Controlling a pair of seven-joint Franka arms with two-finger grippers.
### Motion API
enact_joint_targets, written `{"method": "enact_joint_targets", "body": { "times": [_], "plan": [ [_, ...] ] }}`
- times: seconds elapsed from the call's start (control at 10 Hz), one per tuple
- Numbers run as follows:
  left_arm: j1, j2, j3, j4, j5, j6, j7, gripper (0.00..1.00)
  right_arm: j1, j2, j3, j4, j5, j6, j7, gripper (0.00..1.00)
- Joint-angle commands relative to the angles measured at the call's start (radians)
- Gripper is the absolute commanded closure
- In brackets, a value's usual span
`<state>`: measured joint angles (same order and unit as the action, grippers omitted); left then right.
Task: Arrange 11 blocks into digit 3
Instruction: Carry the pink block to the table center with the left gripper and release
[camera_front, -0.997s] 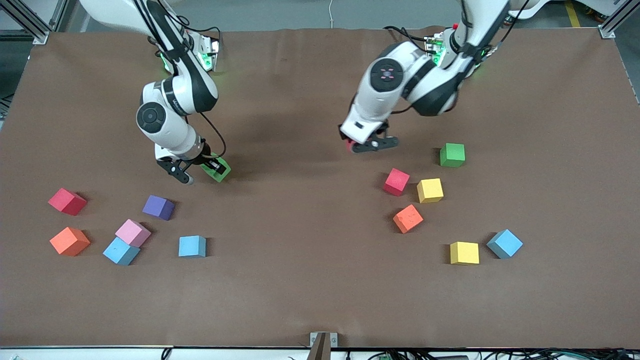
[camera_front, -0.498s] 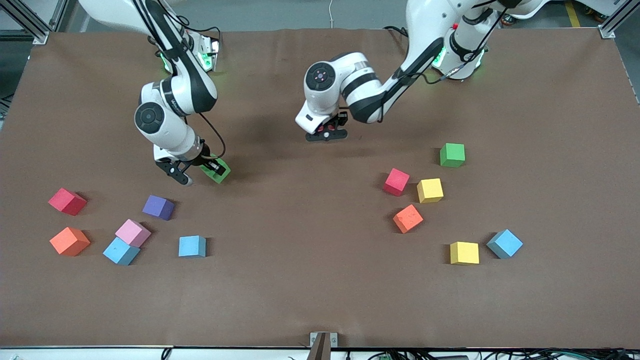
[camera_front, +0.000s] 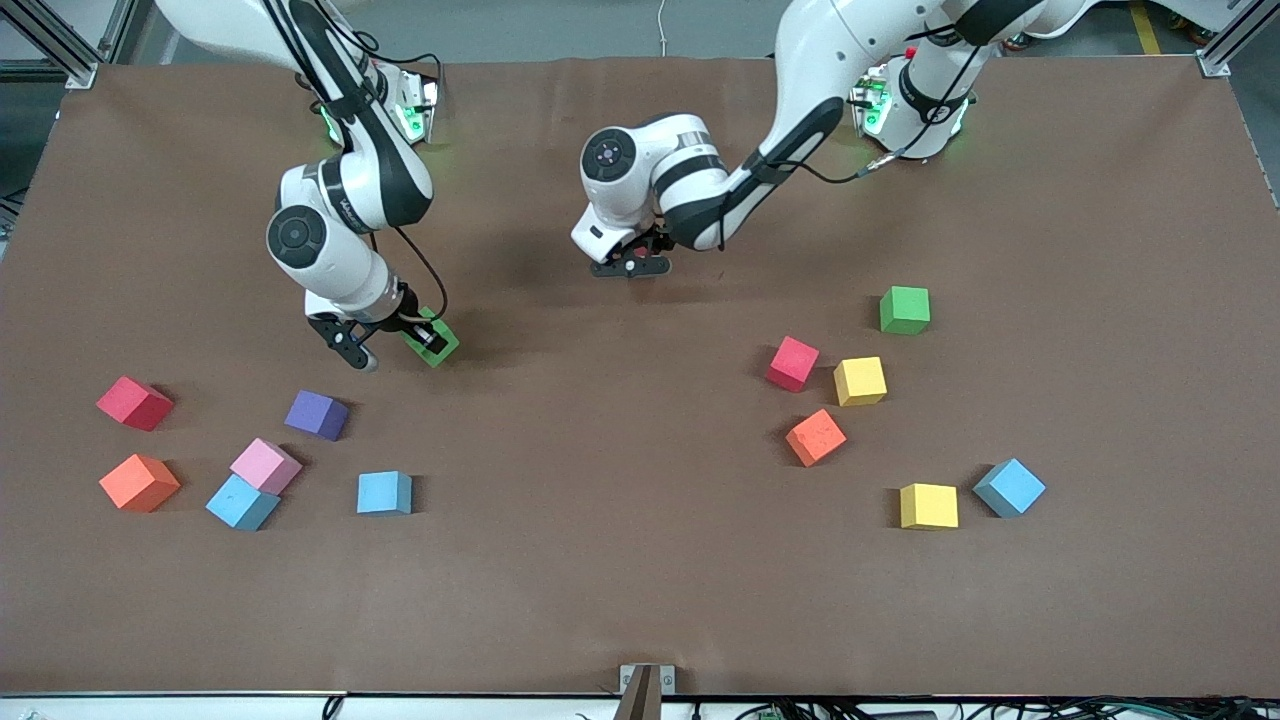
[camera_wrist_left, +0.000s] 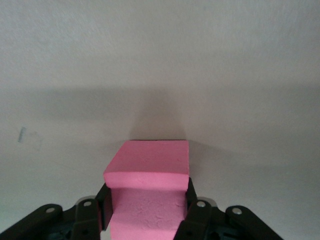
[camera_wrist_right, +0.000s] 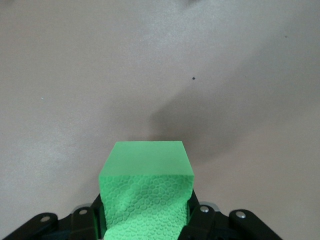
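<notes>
Pink block (camera_wrist_left: 150, 175) clamped in left gripper (camera_front: 628, 266) jaws, over the bench (camera_front: 640, 560) middle toward the robots' edge. Green block (camera_front: 432, 337) clamped in right gripper (camera_front: 392, 345) jaws, above the bench toward the right arm's end. Other blocks lie scattered apart in two loose groups, one toward each end; no digit formed.

Pink block (camera_wrist_left: 149, 172) between end effector (camera_wrist_left: 148, 212) fingers (camera_wrist_left: 196, 215).
</notes>
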<state>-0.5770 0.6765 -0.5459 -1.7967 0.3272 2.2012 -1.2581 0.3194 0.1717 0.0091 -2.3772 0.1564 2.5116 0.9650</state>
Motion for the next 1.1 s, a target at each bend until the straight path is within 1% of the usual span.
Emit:
{"method": "enact_joint_targets", "body": {
  "times": [0.0, 0.3, 0.4, 0.5, 0.6, 0.7, 1.0],
  "plan": [
    [-0.066, 0.005, 0.044, 0.022, 0.029, -0.020, -0.027, 0.72, 0.003, -0.018, 0.005, -0.005, -0.012, -0.014, 0.098, 0.72],
    [-0.067, 0.017, 0.044, 0.019, 0.056, -0.018, -0.034, 0.72, 0.013, -0.020, 0.006, -0.007, -0.012, -0.014, 0.168, 0.73],
    [-0.066, 0.017, 0.044, 0.019, 0.056, -0.018, -0.034, 0.69, 0.015, -0.020, 0.006, -0.007, -0.012, -0.014, 0.170, 0.73],
    [-0.064, 0.017, 0.044, 0.020, 0.055, -0.017, -0.038, 0.52, 0.015, -0.020, 0.006, -0.005, -0.012, -0.026, 0.173, 0.73],
    [-0.052, 0.015, 0.044, 0.020, 0.055, -0.014, -0.041, 0.16, 0.015, -0.020, 0.006, -0.005, -0.012, -0.037, 0.176, 0.73],
    [-0.046, 0.009, 0.044, 0.022, 0.044, -0.011, -0.043, 0.00, 0.017, -0.020, 0.006, -0.005, -0.012, -0.043, 0.178, 0.73],
    [-0.020, -0.081, 0.041, 0.019, 0.018, -0.020, -0.058, 0.00, 0.023, -0.028, 0.008, -0.002, -0.012, -0.082, 0.178, 0.75]
  ]
}}
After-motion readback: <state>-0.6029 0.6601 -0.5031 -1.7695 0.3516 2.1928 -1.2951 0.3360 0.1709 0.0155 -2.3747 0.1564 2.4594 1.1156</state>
